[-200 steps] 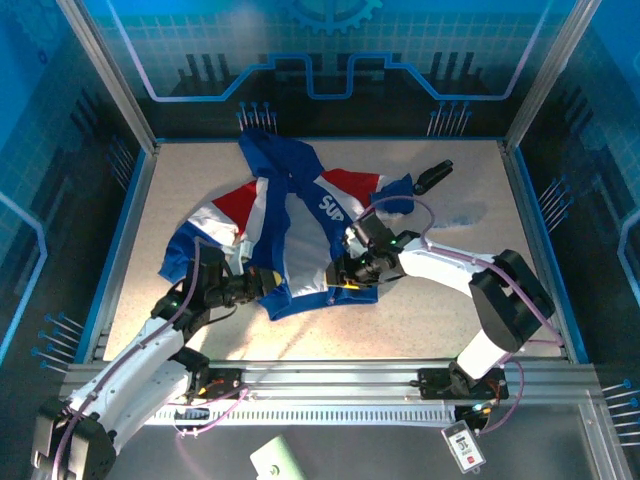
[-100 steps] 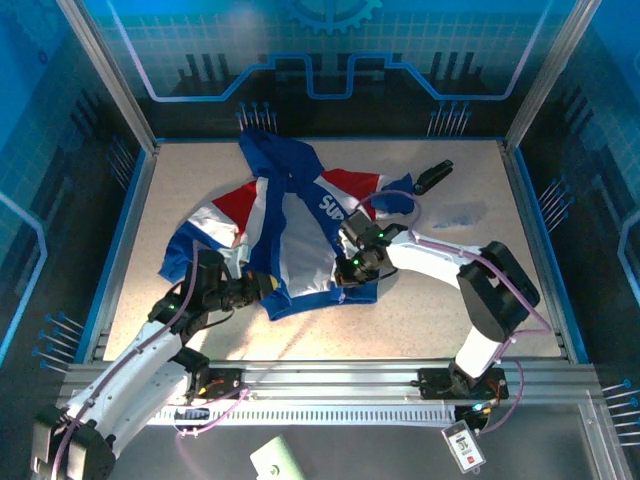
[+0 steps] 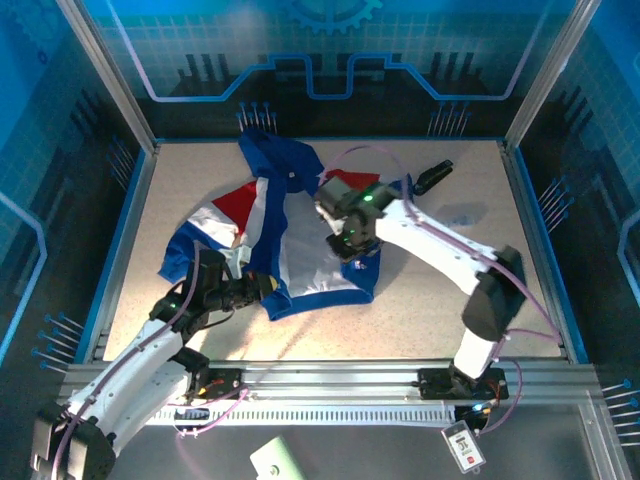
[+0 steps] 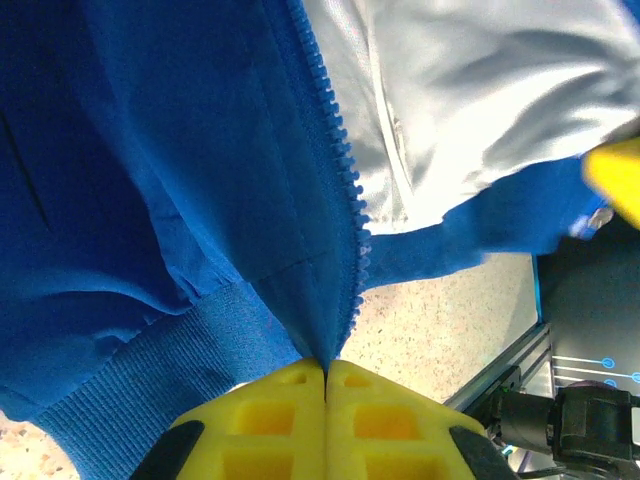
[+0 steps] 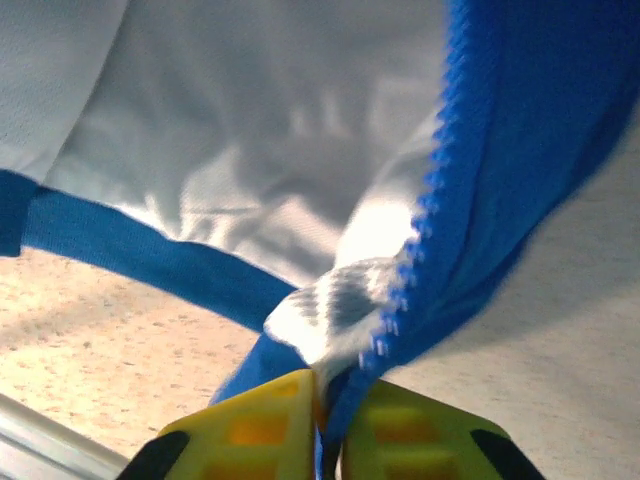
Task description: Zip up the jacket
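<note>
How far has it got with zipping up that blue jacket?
Gripping looks half done: the left gripper is shut on the jacket at its hem, below one row of zipper teeth, and the right gripper is opening at the other toothed edge. In hand, probably: gripping that other edge. Left: lining those edges up and the zipping itself. The front lies open, white lining showing, no teeth joined.

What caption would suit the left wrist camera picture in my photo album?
Left gripper, yellow jaws shut, pinches the blue jacket at the foot of its zipper teeth.
</note>
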Tool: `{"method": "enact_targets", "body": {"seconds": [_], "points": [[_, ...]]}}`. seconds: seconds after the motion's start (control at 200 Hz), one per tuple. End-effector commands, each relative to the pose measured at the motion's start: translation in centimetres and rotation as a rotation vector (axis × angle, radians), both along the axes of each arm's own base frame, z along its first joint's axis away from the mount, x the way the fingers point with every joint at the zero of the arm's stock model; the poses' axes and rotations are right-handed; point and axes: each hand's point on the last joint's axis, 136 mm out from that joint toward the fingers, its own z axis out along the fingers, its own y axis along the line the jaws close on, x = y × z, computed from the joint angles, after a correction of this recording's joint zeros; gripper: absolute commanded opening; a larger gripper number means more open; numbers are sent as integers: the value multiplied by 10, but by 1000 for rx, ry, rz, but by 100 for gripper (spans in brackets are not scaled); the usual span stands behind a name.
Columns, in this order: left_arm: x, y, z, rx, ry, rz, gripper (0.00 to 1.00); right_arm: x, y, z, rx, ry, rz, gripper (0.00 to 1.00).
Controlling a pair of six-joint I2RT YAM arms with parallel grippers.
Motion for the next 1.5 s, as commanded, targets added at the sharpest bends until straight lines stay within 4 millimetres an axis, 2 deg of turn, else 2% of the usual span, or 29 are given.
{"method": "enact_targets", "body": {"seconds": [0.0, 0.065, 0.13, 0.19, 0.275, 0.385, 0.46, 0.56, 0.775, 0.911, 1.086, 1.421, 1.496], "points": [[-2, 8, 3, 42, -18, 7, 0, -36, 48, -28, 85, 184, 83, 31], [-6, 11, 5, 52, -18, 12, 0, -44, 76, -23, 232, 237, 84, 36], [-9, 12, 5, 57, -22, 13, 0, -43, 88, -11, 348, 247, 75, 40], [-10, 13, 5, 54, -24, 13, 0, -37, 87, 0, 422, 238, 50, 42], [-10, 11, 3, 41, -22, 7, 0, -25, 68, 1, 465, 221, -31, 42], [-6, 5, 1, 15, -16, -3, 0, -17, 38, -14, 438, 190, -126, 40], [-3, 1, -2, -1, -7, -11, 0, -20, 29, -27, 403, 187, -146, 40], [0, -2, -4, -7, 3, -20, 0, -25, 33, -46, 401, 201, -145, 40], [-1, -2, -5, 2, 14, -26, 0, -40, 64, -82, 461, 276, -144, 41], [-3, 0, -6, 6, 15, -22, 0, -46, 74, -102, 428, 313, -132, 42], [-6, 1, -8, 6, 20, -18, 0, -50, 69, -126, 339, 340, -148, 44], [-4, 0, -8, 5, 22, -22, 0, -49, 65, -145, 272, 335, -141, 45], [-3, -1, -8, 6, 24, -24, 0, -49, 66, -149, 265, 341, -139, 42]]}}
